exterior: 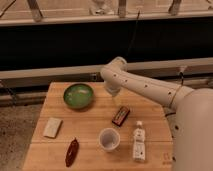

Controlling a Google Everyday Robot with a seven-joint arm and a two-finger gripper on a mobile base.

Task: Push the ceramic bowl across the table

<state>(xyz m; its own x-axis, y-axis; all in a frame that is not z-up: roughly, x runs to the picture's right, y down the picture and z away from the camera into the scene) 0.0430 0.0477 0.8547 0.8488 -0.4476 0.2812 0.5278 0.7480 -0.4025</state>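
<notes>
The green ceramic bowl (78,95) sits upright near the far left corner of the wooden table (90,122). A paler patch shows inside it. My gripper (114,93) hangs from the white arm just to the right of the bowl, over the table's far edge. It stands open, holds nothing, and a small gap separates it from the bowl's rim.
A whitish cup (109,139) stands at the middle front. A dark brown packet (120,115) lies right of centre and a white bottle (138,142) lies at the front right. A pale block (52,127) and a dark red object (72,151) lie at the left front.
</notes>
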